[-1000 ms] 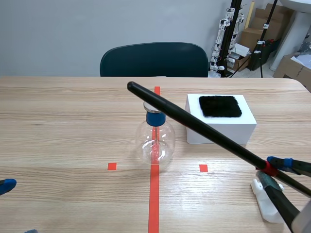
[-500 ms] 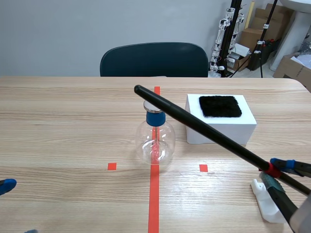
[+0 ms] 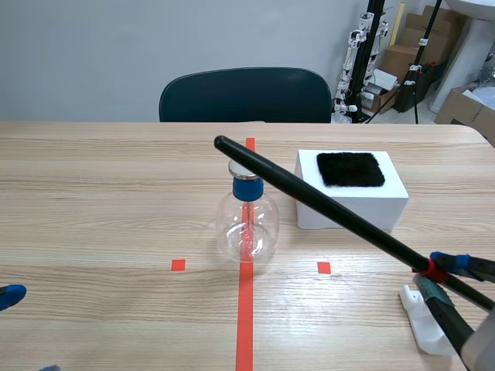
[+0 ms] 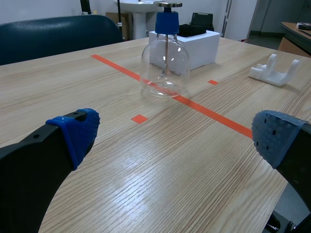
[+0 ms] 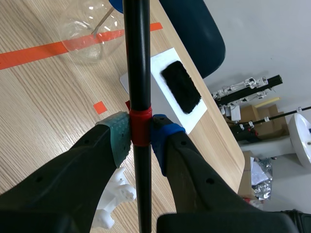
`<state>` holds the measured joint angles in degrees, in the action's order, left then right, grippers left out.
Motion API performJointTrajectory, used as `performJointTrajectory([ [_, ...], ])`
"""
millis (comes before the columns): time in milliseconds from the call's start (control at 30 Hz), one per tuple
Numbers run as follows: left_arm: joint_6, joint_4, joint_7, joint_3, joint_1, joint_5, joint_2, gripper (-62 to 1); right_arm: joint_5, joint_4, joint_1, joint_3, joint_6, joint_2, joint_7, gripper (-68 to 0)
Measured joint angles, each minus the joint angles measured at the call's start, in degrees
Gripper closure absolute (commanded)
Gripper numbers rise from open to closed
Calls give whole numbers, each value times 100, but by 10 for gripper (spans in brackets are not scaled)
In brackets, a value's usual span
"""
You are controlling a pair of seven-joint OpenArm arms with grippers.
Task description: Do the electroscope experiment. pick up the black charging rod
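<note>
Right pincer [image 5: 140,135], seemingly tight, on rod [image 5: 137,58]

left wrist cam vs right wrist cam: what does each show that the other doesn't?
Left wrist only: the left gripper, open with nothing between its fingers, and the metal disc atop the flask.
Right wrist only: the right gripper shut on the black rod at its red band.
Both: the flask, the white box with its black pad, the white stand and the dark chair.
</note>
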<state>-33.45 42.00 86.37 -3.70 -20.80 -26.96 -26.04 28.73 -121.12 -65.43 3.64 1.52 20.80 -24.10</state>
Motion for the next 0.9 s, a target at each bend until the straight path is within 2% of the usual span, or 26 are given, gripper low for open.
performJointTrajectory([
  [900,0,0,0,0,0,0,0,-623,85,0,2,0,-2,0,-68,0],
])
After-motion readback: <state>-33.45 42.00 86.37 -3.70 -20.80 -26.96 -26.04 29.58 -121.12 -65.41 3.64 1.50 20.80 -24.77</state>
